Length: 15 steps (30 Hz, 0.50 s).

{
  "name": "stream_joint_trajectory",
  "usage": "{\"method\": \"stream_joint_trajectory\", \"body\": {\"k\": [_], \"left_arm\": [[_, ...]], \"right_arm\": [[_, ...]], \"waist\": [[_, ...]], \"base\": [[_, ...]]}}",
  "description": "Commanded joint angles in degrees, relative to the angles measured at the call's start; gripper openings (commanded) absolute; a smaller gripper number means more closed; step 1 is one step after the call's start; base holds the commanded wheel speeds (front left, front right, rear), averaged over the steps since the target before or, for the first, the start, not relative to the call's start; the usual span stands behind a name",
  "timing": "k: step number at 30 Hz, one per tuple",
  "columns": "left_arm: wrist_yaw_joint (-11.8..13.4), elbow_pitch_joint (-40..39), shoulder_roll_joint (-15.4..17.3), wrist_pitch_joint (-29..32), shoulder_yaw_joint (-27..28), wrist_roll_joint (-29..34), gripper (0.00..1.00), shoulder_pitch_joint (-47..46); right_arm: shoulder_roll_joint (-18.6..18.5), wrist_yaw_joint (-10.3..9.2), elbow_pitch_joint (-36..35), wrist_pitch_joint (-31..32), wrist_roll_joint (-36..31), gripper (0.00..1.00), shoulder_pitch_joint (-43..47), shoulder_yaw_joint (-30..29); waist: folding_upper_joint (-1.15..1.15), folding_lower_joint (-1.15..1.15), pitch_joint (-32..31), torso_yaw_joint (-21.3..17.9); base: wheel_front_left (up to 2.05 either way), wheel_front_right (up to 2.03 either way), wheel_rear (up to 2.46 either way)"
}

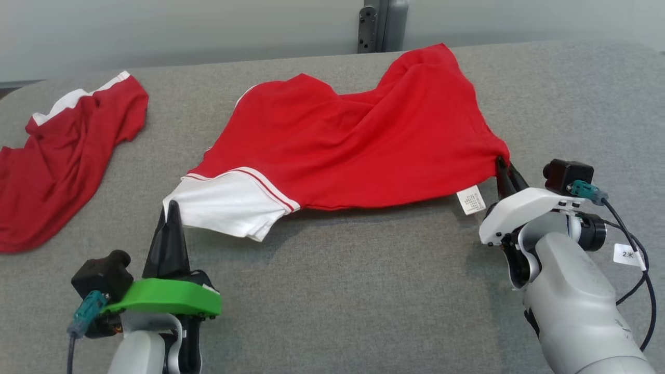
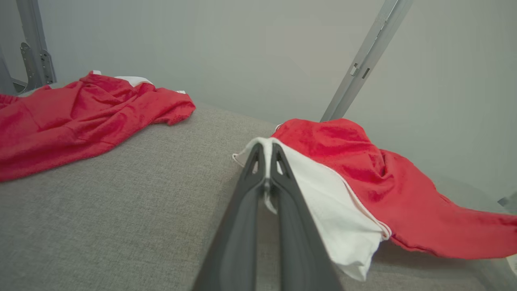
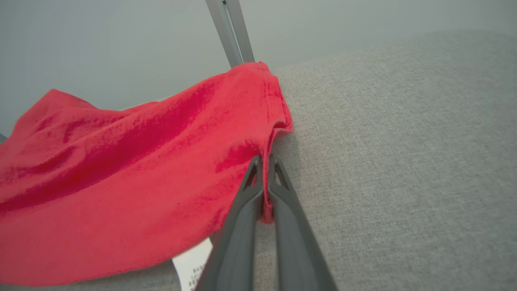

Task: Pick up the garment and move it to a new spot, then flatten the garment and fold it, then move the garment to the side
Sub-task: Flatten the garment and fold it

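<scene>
Head view: red T-shirt (image 1: 353, 140), middle of counter (image 1: 363, 291)
Left pincer (image 1: 173, 205): pinching white sleeve (image 1: 228, 208)
Right pincer (image 1: 503, 163): pinching red T-shirt's side

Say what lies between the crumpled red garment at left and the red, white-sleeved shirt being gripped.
Nothing: bare grey woven tabletop separates that crumpled red garment from the shirt, in head and left wrist views.

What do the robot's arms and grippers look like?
Each gripper has two long, dark, tapering fingers. The left gripper wears a green cover, the right gripper a white one. The forearms are pale grey. Each wrist carries a black camera with a teal plug; the right's cable bears a white tag.
</scene>
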Motion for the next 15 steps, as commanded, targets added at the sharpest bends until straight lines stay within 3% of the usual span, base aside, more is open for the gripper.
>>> {"method": "stream_joint_trajectory", "body": {"k": [1, 7, 15], "left_arm": [[-0.4, -1.1, 0.1, -0.4, 0.4, -1.2, 0.0, 0.7], [-1.4, -8.3, -0.3, 1.4, 2.2, -8.8, 0.0, 0.8], [0.0, -23.8, -0.4, 5.6, 3.7, -16.0, 0.0, 0.9]], "right_arm": [[-0.2, -0.02, -2.2, -0.2, 1.5, 0.0, 1.5, 0.6], [-0.2, -0.02, -15.0, -0.2, 7.7, 0.0, 5.6, 4.1], [-1.8, -0.01, -35.8, 2.8, 16.1, 0.0, 11.1, 4.3]], "waist": [[0.0, 0.0, -1.9, -1.7], [0.0, 0.0, -5.1, -4.3], [0.0, 0.0, -8.8, -6.9]], "base": [[0.0, 0.0, 0.0], [0.0, 0.0, 0.0], [0.0, 0.0, 0.0]]}}
